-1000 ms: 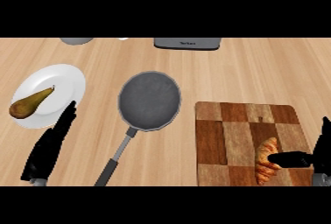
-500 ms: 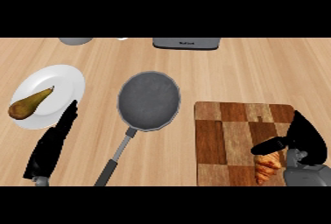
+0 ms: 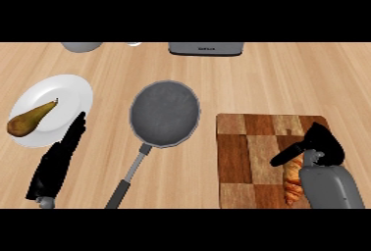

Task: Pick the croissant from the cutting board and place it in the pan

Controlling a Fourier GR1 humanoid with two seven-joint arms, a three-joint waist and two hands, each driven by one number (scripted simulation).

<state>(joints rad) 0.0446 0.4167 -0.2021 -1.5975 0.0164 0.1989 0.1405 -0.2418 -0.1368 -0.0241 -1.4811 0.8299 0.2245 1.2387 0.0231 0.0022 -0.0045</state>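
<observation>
A golden croissant lies lengthwise on the right part of the wooden cutting board. My right hand hovers over the croissant's far end and hides it. The thumb sticks out to the left and the fingers are not closed round the pastry, so the hand is open. The dark grey pan sits left of the board, its handle pointing toward the near edge. My left hand rests open at the lower left, fingers straight, between the plate and the pan handle.
A white plate with a brown pear lies at the left. A grey appliance stands at the far edge, and a grey bowl at the far left. Bare wooden counter lies between pan and board.
My right hand has moved in from the right edge, leftward and forward over the board, and now covers the croissant's far end. The left hand, pan and croissant have stayed put.
</observation>
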